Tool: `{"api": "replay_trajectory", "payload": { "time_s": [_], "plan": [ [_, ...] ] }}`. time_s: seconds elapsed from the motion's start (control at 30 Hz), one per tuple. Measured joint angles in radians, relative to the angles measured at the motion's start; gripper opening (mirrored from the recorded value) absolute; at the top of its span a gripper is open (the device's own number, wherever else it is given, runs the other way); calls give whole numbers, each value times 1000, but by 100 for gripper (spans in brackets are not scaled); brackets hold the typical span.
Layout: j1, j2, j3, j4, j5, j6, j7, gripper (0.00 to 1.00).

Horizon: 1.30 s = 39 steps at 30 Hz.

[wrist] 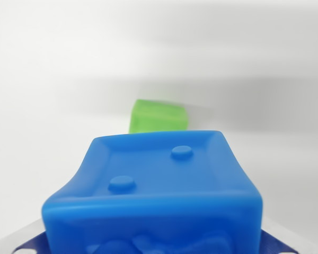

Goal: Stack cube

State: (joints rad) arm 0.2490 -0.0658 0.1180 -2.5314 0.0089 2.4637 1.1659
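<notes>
The wrist view is filled in its lower half by a blue cube (pixel 159 185), seen from very close. Its upper face is recessed inside a raised rim and carries two round studs, one toward the wrist view's left and nearer the camera, the other toward the wrist view's right and farther off. Its front face, at the bottom edge of the picture, shows embossed shapes that are cut off by the frame and cannot be read.

Beyond the blue cube's far edge, a green cube (pixel 159 115) shows only in its upper part; the blue cube hides its lower portion. It looks blurred and slightly tilted. Whether the two cubes touch cannot be told from this angle.

Both are set against a white table (pixel 53 79), with a soft grey shadow band across the middle of the picture. Which part of the table this is cannot be told, since no edge or corner is in view.

At the bottom corners, pale translucent strips flank the blue cube; these are the gripper's fingers. The gripper clasps the blue cube.
</notes>
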Motion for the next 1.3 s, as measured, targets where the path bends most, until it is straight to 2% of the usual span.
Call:
{"api": "replay_trajectory", "payload": {
  "time_s": [0.37,0.5,0.77,1.3],
  "plan": [
    [13,-57,13,-53,13,-1,102,0],
    [16,-65,16,-65,14,6,118,0],
    [15,10,16,-77,10,82,127,0],
    [15,126,15,-88,-20,210,150,0]
  ]
}}
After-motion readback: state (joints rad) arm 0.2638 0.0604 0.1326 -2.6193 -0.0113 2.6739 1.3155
